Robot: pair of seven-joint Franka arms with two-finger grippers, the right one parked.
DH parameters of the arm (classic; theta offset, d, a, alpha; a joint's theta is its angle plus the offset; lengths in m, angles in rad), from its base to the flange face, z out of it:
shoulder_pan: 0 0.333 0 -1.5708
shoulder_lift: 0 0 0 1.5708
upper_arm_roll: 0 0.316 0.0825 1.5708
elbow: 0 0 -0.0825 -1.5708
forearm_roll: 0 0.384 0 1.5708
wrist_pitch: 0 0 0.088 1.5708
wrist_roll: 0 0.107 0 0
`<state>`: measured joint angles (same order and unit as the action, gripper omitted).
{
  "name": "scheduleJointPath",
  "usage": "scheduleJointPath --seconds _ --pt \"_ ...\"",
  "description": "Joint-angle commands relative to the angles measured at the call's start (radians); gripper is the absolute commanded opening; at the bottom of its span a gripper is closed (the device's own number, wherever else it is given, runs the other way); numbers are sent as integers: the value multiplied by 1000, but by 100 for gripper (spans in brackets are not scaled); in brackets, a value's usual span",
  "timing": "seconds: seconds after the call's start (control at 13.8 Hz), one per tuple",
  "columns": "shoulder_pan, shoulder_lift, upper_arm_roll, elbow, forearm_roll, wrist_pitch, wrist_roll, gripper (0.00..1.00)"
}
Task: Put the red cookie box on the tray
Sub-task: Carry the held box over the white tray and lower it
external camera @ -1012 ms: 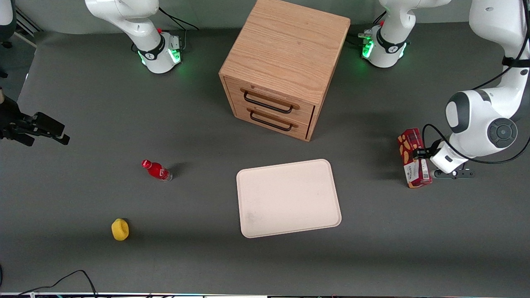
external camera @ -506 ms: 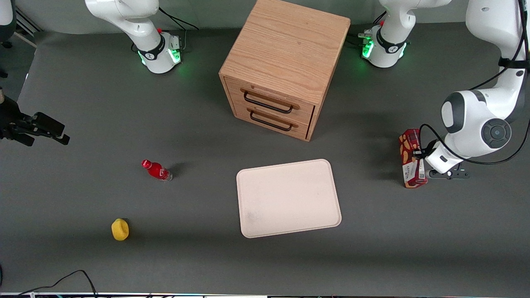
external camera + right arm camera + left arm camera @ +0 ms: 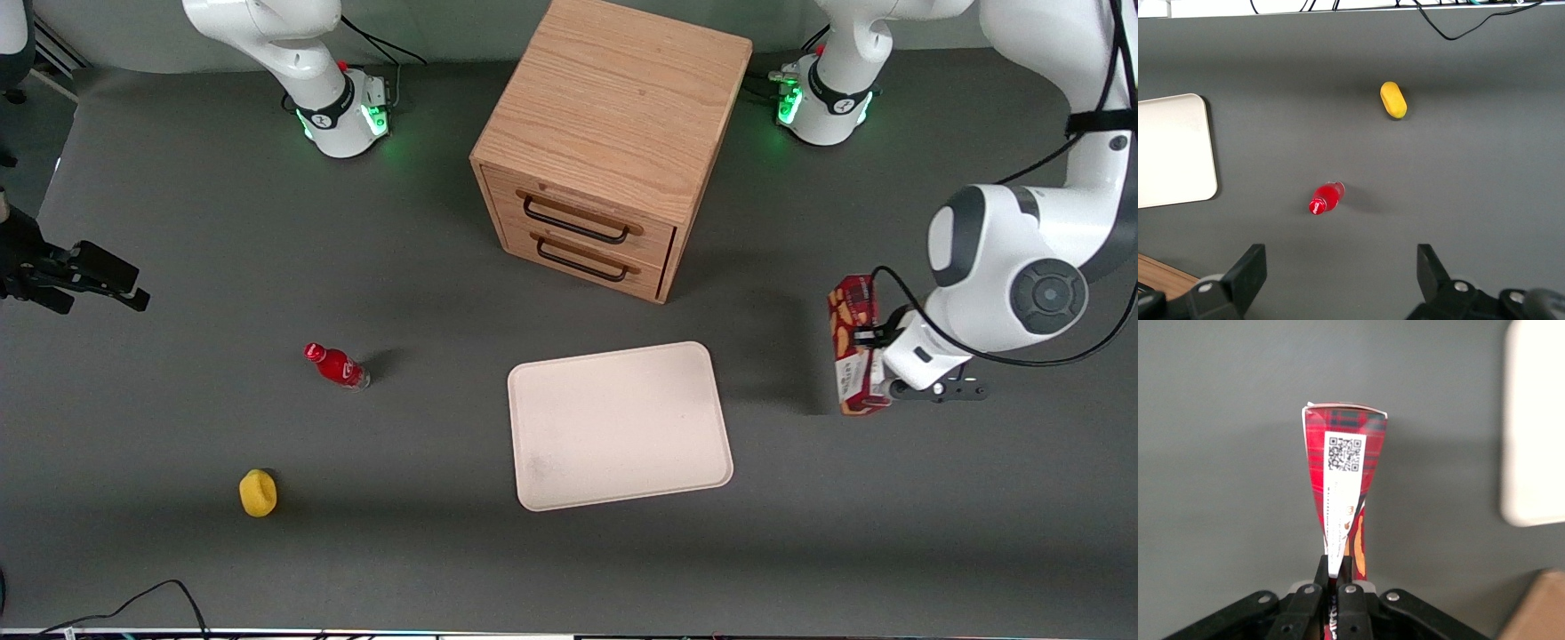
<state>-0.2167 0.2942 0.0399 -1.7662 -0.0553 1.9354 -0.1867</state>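
The long dark-red cardboard cookie box (image 3: 852,345) has orange cookie pictures, dark stripes and a white patch with a black square code. The black gripper (image 3: 1335,581) clamps it. The big flat tray (image 3: 620,425) is cream-white. The small plastic bottle (image 3: 337,365) is red. The little round lump (image 3: 258,492) is yellow.

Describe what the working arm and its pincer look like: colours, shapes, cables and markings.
The working arm has glossy white rounded shells with grey joint bands and a round dark-grey cap on one joint. A black cable loops along it toward the wrist. Its base carries a black ring and glows green. The pincer is black, with slim fingers on a body studded with silver screws.
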Motion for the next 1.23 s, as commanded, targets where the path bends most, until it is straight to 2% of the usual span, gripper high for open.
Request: scheduleJointPath --seconds 0.0,0.22,0.29,0.43,0.72,0.94,1.01,1.08,1.16 --pt "-128 153 15 261 -60 -73 -198 0" --pt "-239 354 15 505 -67 -64 -416 0" --pt "-265 403 15 540 -66 -56 -457 0" --pt "-297 456 15 534 -48 14 -467 0" --pt "-316 470 15 435 -11 158 -447 0" --pt "-316 470 15 426 -5 151 -447 3" --pt "-316 470 15 426 -5 155 -447 46" --pt "-316 471 17 426 -3 158 -459 99" --pt "-316 468 17 432 -5 146 -462 100"
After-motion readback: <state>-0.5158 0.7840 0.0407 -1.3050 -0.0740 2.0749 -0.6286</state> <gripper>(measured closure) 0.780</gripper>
